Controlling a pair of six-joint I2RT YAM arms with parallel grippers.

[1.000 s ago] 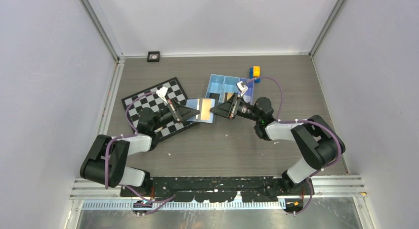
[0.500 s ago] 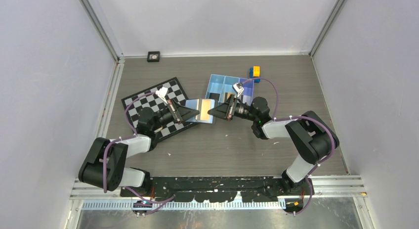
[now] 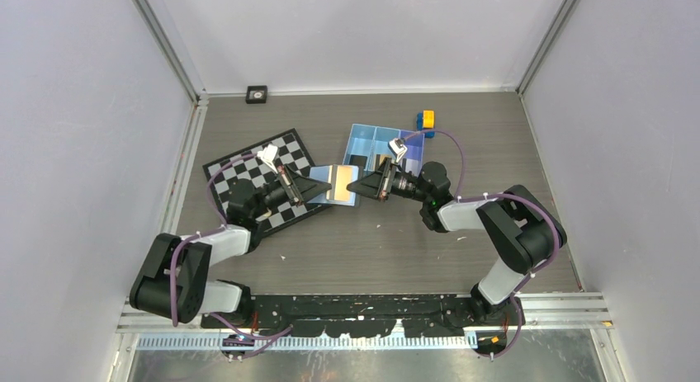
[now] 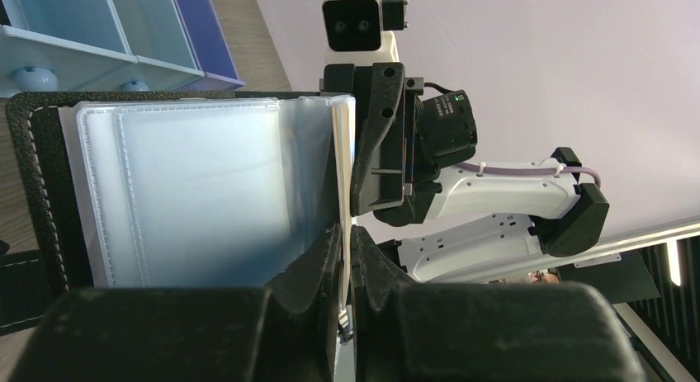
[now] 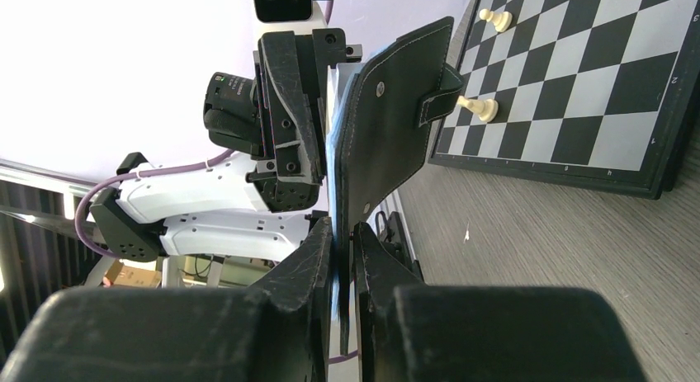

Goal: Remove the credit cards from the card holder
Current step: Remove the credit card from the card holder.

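The card holder point(image 3: 337, 185) hangs above the table between my two grippers. In the top view its left part shows a pale bluish face point(image 3: 323, 178) and its right part a gold-orange face. My left gripper point(image 3: 317, 186) is shut on a thin pale edge point(image 4: 346, 233) at the side of the holder's bluish-silver inner faces point(image 4: 198, 192); I cannot tell whether that edge is a card. My right gripper point(image 3: 354, 185) is shut on the edge of the black outer cover point(image 5: 388, 143), which has a snap strap. The silvery-grey card is hidden.
A light-blue compartment tray point(image 3: 410, 143) stands just behind the right gripper. A yellow-and-blue block point(image 3: 426, 120) sits beyond it. A chessboard point(image 3: 248, 172) lies under the left arm, with pale pieces point(image 5: 483, 110) on it. A small black square point(image 3: 257, 93) sits by the back wall.
The right arm has shifted a little to the left, closing in on the holder. The left arm has barely moved. The left gripper stays shut on the holder, and the right one has closed on it.
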